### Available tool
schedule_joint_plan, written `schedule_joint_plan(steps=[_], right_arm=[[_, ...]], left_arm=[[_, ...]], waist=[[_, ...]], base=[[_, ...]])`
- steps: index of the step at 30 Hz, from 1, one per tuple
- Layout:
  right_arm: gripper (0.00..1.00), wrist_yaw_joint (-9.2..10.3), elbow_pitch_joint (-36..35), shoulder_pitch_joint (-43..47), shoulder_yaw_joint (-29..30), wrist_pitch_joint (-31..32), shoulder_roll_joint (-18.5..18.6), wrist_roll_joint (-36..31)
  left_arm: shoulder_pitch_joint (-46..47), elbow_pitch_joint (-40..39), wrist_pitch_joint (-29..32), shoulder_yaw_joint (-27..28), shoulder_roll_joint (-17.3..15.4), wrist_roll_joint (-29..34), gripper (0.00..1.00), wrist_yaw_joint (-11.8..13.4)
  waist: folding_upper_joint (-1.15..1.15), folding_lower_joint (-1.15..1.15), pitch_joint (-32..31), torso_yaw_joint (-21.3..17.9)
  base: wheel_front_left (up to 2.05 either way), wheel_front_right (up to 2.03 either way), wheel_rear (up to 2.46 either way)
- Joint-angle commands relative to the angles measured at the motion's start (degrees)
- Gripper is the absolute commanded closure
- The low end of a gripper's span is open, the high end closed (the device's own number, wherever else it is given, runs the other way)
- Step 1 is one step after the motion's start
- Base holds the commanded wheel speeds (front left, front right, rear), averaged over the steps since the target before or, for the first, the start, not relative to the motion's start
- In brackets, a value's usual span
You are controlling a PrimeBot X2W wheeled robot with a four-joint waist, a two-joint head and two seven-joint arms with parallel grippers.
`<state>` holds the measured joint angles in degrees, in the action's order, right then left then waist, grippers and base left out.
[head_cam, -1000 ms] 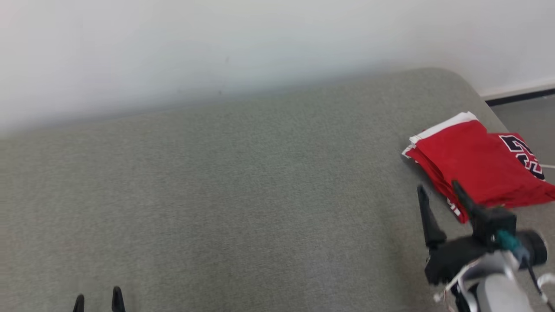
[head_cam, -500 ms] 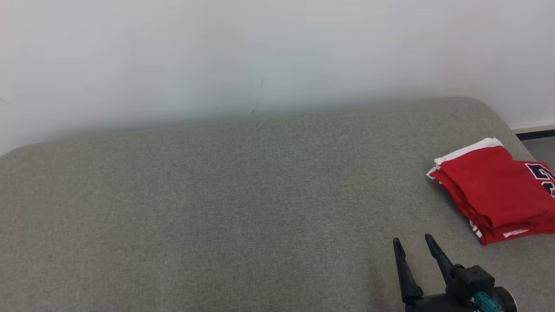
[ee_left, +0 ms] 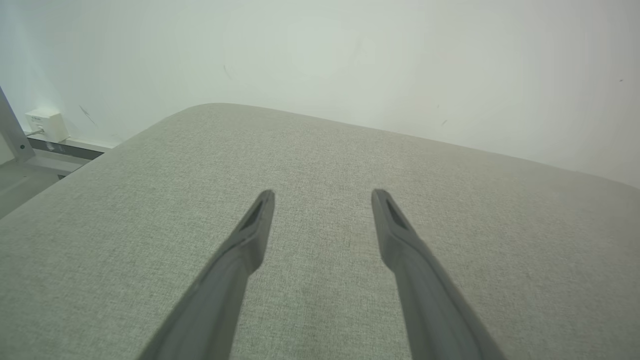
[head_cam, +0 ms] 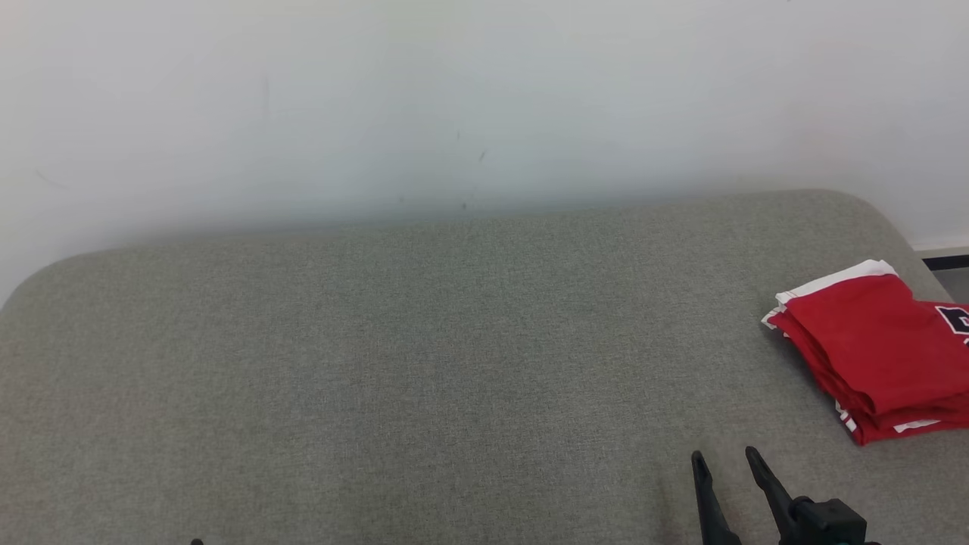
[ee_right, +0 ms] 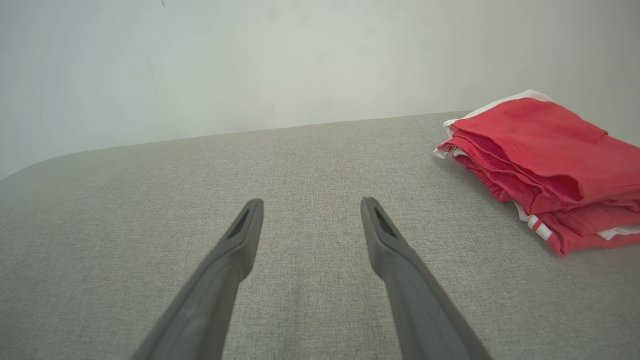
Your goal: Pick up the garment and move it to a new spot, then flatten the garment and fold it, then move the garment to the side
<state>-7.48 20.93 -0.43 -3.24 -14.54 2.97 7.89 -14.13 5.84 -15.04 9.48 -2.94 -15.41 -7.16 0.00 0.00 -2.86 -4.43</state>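
At right edge of grey cushion [head_cam: 424,363]: folded garment [head_cam: 870,348] (red) | left, right jaws spread, empty

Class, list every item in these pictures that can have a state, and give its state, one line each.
garment: folded, lying at the right end of the grey cushion, touched by no gripper.
right gripper: open, empty, apart from the garment.
left gripper: open, empty, over bare cushion.
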Motion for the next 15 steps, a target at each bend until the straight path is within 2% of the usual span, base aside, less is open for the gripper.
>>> schedule_joint_plan(steps=[1, 8, 15], right_arm=[[0.0, 0.03, 0.2, 0.6, -0.2, -0.3, -0.1, 0.6], [0.0, 0.03, 0.4, 0.4, -0.6, -0.7, -0.1, 1.2], [0.0, 0.03, 0.5, 0.4, -0.6, -0.7, -0.1, 1.5]], left_arm=[[-0.6, -0.4, -0.2, 0.1, 0.1, 0.5, 0.0, -0.4], [0.6, 0.5, -0.2, -0.2, 0.0, 0.1, 0.0, -0.3], [1.6, 2.1, -0.2, -0.8, -1.6, -1.4, 0.0, -0.3]], waist=[[0.0, 0.0, 0.0, 0.0], [0.0, 0.0, 0.1, -0.3], [0.0, 0.0, 0.1, -0.3]], base=[[0.0, 0.0, 0.0], [0.0, 0.0, 0.0], [0.0, 0.0, 0.0]])
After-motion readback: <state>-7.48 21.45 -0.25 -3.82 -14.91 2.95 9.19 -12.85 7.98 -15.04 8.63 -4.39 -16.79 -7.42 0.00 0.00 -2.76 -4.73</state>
